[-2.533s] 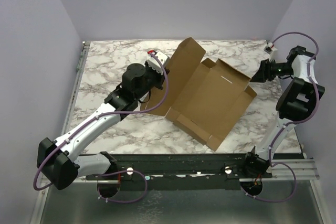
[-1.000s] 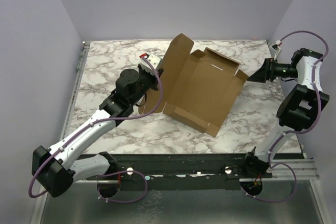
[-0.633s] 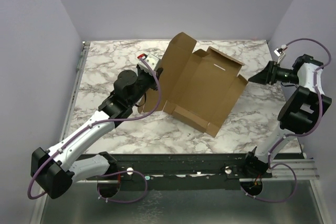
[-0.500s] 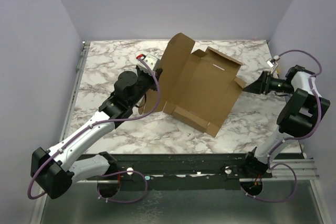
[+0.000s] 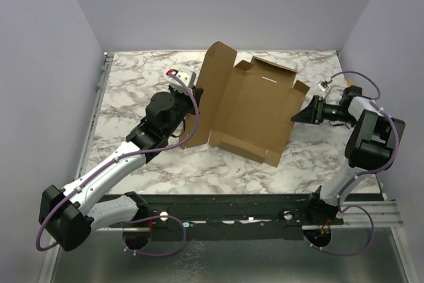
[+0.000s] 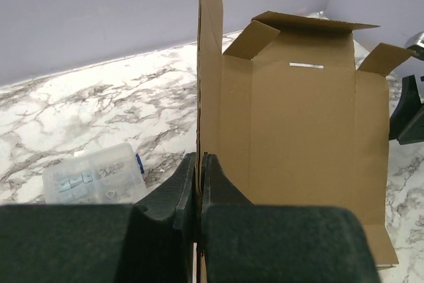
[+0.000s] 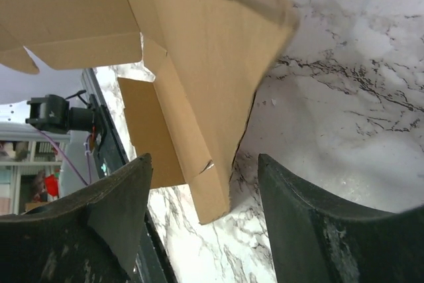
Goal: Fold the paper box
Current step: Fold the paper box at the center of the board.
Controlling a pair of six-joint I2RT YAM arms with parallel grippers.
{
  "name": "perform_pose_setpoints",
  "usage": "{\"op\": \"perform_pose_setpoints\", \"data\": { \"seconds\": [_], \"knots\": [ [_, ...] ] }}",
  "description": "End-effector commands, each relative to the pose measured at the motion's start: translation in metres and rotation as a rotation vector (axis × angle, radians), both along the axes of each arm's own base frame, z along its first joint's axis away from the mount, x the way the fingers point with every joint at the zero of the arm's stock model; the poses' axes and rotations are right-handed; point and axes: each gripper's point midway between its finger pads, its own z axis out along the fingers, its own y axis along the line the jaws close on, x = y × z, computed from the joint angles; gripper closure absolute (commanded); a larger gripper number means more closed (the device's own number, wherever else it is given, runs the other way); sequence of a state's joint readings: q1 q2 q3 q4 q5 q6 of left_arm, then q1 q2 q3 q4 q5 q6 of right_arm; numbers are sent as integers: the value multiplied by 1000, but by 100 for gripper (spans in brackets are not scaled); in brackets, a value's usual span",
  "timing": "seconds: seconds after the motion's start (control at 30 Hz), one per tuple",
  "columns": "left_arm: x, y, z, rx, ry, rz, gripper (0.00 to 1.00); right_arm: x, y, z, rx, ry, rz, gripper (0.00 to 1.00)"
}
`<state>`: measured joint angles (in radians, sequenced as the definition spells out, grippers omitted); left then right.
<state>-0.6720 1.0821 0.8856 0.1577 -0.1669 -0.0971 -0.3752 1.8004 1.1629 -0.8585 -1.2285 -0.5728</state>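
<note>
Risk, left grip: the left end effector [image 6: 199, 160] pinches only the thin outer edge of a tall upright flap of the paper box [image 5: 248, 114]; a sideways pull could likely tear the edge free or crease the flap off its score line
Risk, right side: the small side flap [image 7: 199, 130] sits slanted between the right fingers; clamping there could crush the corner, and a push might skid the whole sheet over the worktop [image 5: 132, 77]
Risk, neighbour: a clear plastic case [image 6: 93, 173] lies on the worktop well below the left fingers; a low swing could knock it
Left end effector: pressed together on the cardboard edge
Right end effector [image 7: 204, 158]: spread wide, flap between the fingers; contact cannot be told
Box position: mid-worktop, base panel tilted, left flap upright
</note>
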Motion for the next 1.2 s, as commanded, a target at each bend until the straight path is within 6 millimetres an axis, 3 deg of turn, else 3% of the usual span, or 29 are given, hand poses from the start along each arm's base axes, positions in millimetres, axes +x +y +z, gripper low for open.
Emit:
{"op": "perform_pose_setpoints", "data": {
  "seconds": [0.0,0.27,0.5,0.6,0.67,0.8,1.0,1.17],
  "knots": [
    [1,11,11,-105,-11,77,100,16,-4,-4,35,1,-71,33],
    [3,4,1,-163,53,78,100,22,6,-3,-129,-120,-88,49],
    [6,-7,6,-186,75,46,100,39,24,-7,-225,-140,-94,84],
    [6,-10,3,-181,89,38,100,43,22,-6,-302,-154,-114,88],
    [7,-10,1,-176,98,42,100,42,19,-1,-326,-152,-130,83],
    [8,-9,-7,-152,107,47,100,38,7,-3,-332,-131,-186,51],
    [6,-9,-5,-148,99,38,100,45,-14,-25,-332,-47,-245,33],
    [5,-12,2,-168,97,24,100,53,-11,-45,-289,23,-226,29]
  ]
}}
